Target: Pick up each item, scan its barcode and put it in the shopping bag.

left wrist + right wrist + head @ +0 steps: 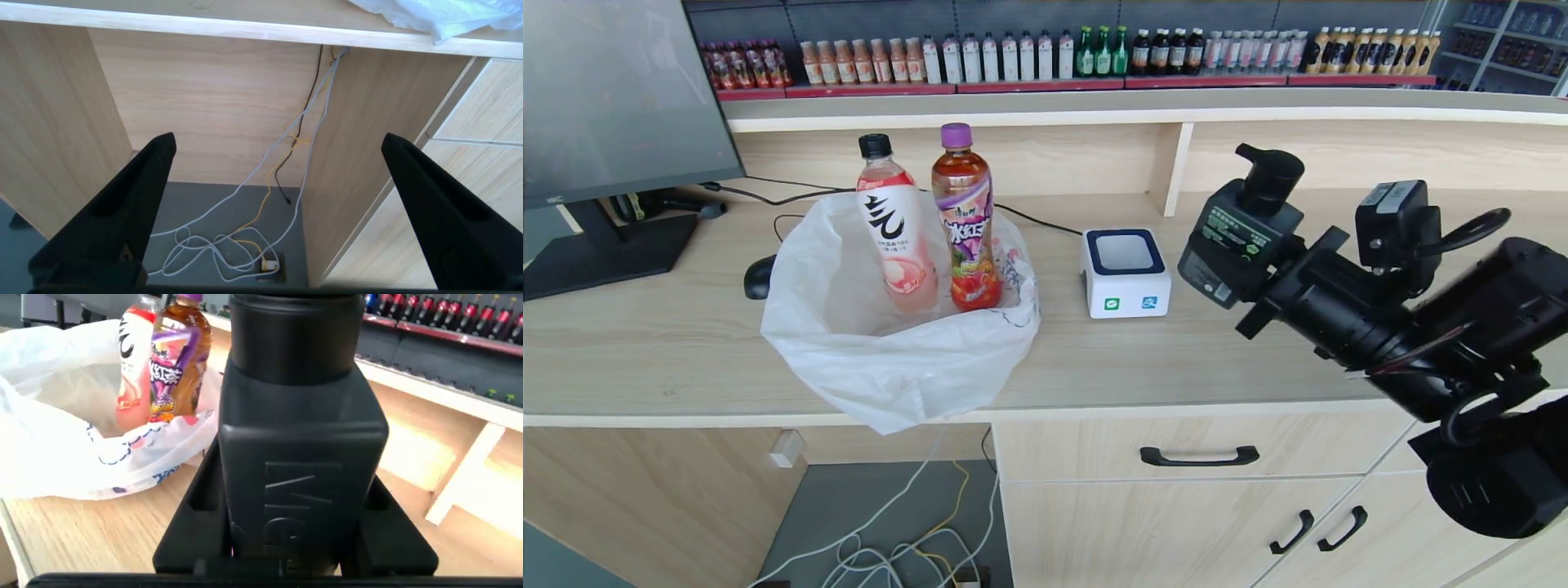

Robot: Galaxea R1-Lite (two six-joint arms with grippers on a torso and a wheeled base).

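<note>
Head view: right gripper (1286, 282) clenched on a black bottle (1232, 233), held just right of the scanner (1125, 272) (label seemingly turned for scanning). The bag (849, 343) waits left of the scanner, and the left gripper (278, 216) is spread wide, holding nothing.

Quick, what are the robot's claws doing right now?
Left claw: open, empty.
Right claw: closed, holding the black bottle.
</note>
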